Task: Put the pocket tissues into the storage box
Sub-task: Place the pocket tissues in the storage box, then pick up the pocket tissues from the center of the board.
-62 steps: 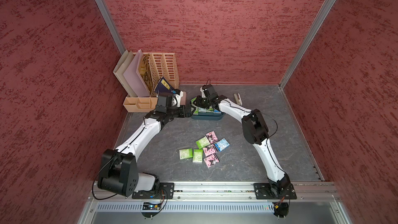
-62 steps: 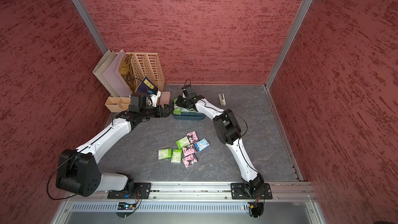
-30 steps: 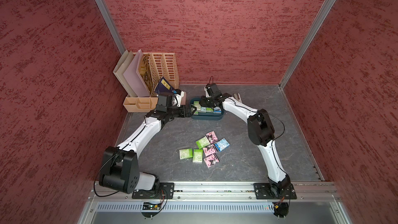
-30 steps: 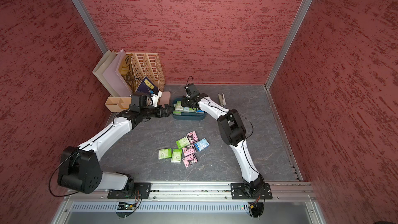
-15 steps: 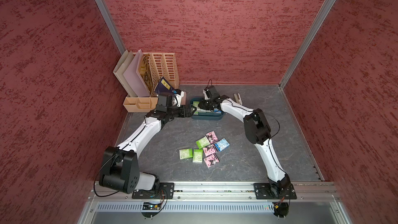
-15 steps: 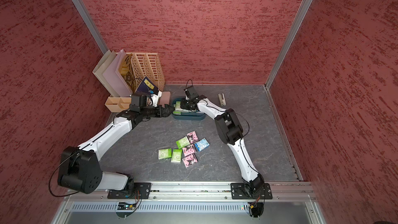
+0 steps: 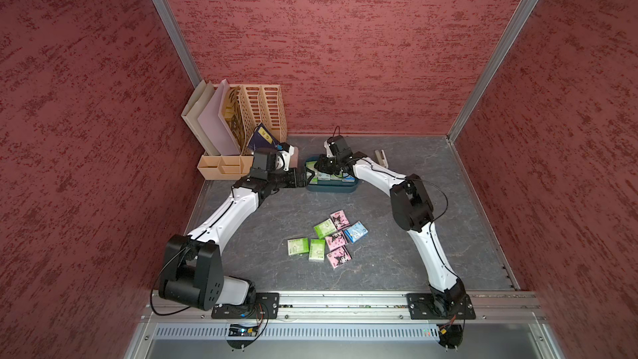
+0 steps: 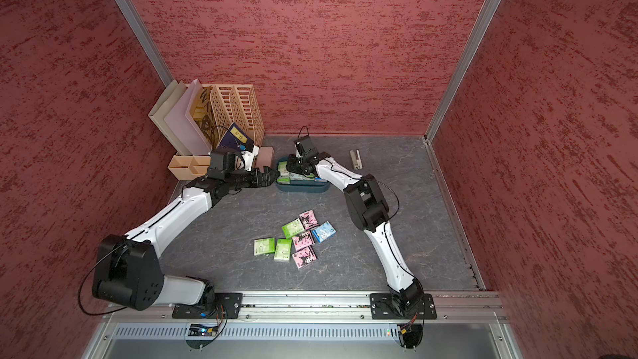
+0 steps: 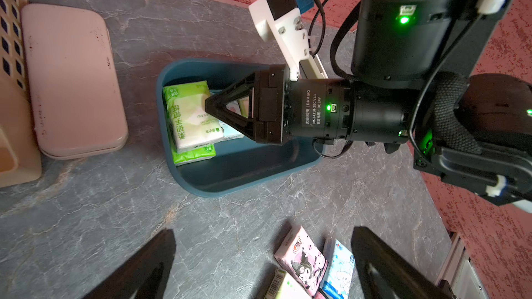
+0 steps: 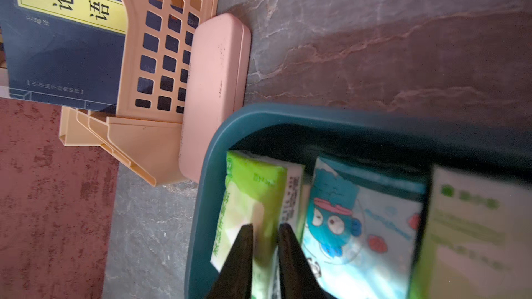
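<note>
The jaws of the right gripper (image 10: 264, 227) stood narrow, with only a slim gap between the tips. The tips sat down on the green packet (image 10: 253, 194) at the end of the storage box (image 10: 218, 139) nearest the pink case (image 10: 213, 87). Whether they pinched its wrapper or merely pressed on it could not be told.

A second before, that gripper had been farther along the box, away from the case; it had since swung back to this end. That read as seating or straightening a packet already delivered, not as a fresh pick.

Beside the green one lay a blue packet (image 10: 359, 214) and a pale green packet (image 10: 472, 225), all within the walls.

The left gripper (image 9: 263, 232) had not moved. Its jaws were spread wide and empty, near that same end of the box.

Out on the table (image 7: 397, 271), seven pocket tissues (image 7: 326, 238) lay exactly as before, well apart from the box. A good share of the task therefore remained, and no new packet had gone in during this last stretch.
</note>
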You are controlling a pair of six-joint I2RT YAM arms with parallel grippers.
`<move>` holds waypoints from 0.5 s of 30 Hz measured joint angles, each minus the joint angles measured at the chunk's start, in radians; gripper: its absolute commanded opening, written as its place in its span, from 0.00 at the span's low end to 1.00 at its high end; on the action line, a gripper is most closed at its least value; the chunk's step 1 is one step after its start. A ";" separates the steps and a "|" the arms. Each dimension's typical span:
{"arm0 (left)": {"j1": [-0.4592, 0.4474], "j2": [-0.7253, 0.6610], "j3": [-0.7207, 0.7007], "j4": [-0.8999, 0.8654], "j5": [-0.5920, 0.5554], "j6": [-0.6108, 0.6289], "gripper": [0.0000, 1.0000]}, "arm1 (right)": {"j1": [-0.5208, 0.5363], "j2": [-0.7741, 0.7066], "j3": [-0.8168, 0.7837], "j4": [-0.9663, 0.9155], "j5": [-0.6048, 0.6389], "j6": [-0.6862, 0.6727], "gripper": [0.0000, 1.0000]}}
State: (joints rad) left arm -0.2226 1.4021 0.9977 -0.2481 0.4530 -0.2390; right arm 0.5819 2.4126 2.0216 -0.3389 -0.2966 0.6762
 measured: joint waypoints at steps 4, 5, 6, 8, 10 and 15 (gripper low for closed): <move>-0.002 0.000 -0.023 0.053 -0.014 0.009 1.00 | 0.000 -0.006 -0.013 0.043 -0.042 0.023 0.42; -0.003 0.001 -0.022 0.063 -0.017 0.016 0.99 | 0.000 -0.018 -0.034 0.060 -0.045 0.022 0.43; -0.003 0.006 -0.011 0.065 -0.020 0.024 1.00 | 0.000 -0.045 -0.073 0.073 -0.044 0.022 0.45; -0.003 0.033 0.039 0.061 -0.020 0.035 1.00 | -0.001 -0.123 -0.164 0.079 -0.037 0.006 0.48; -0.004 0.074 0.114 0.062 -0.015 0.045 1.00 | -0.005 -0.222 -0.238 0.071 -0.030 -0.018 0.52; -0.039 0.132 0.251 0.023 -0.042 0.095 1.00 | -0.030 -0.557 -0.370 0.042 0.039 -0.119 0.59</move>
State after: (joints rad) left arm -0.2611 1.5345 1.2488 -0.2253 0.4110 -0.1436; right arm 0.5522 1.8557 1.6520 -0.2970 -0.2581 0.5568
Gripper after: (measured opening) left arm 0.996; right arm 0.573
